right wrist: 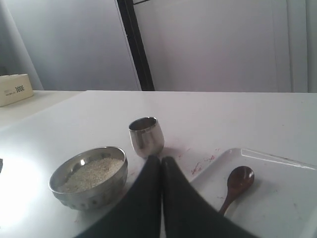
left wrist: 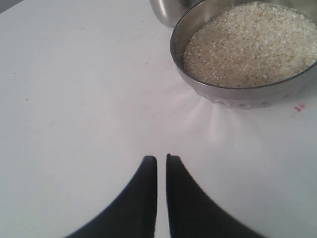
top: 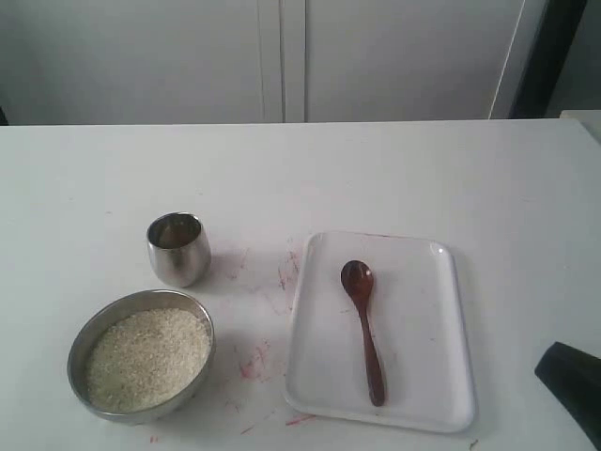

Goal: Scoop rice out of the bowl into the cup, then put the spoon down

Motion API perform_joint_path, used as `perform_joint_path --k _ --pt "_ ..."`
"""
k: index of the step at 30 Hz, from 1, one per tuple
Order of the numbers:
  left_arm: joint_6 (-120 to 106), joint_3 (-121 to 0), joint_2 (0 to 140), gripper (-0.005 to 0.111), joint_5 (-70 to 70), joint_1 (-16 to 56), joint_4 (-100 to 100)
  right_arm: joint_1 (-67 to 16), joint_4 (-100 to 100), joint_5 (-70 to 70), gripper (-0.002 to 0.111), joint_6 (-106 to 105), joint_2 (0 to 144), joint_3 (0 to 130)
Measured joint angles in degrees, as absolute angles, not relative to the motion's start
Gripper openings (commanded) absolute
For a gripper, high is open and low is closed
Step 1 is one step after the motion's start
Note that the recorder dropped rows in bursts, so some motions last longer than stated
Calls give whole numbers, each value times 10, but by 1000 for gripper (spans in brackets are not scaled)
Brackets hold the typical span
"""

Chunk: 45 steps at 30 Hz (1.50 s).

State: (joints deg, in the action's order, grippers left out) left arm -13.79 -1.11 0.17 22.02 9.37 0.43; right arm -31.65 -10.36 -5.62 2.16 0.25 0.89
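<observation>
The steel bowl (top: pixel 139 414) stands at the front left of the table, filled with off-white rice (top: pixel 148 357). Just behind it stands the small steel cup (top: pixel 178 249), upright. The dark wooden spoon (top: pixel 364 329) lies on a white tray (top: pixel 423 310), its bowl end pointing away from the front edge. My right gripper (right wrist: pixel 161 159) is shut and empty, hovering at the front right corner, with the bowl (right wrist: pixel 94 196) and the spoon (right wrist: pixel 237 184) both to its left. My left gripper (left wrist: pixel 161 158) is shut with only a thin slit, empty, above bare table near the bowl (left wrist: pixel 237 95).
Red marks smear the white tabletop (top: pixel 282 178) between the cup and tray. A dark part of the right arm (top: pixel 573 376) shows at the front right corner. A pale wall and a dark vertical post (top: pixel 549 56) stand behind the table.
</observation>
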Motion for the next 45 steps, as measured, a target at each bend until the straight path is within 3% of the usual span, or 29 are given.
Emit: perform_joint_path --k 45 --pt "-138 -11 2 14 220 94 4 -316 -104 -92 0 -157 3 3"
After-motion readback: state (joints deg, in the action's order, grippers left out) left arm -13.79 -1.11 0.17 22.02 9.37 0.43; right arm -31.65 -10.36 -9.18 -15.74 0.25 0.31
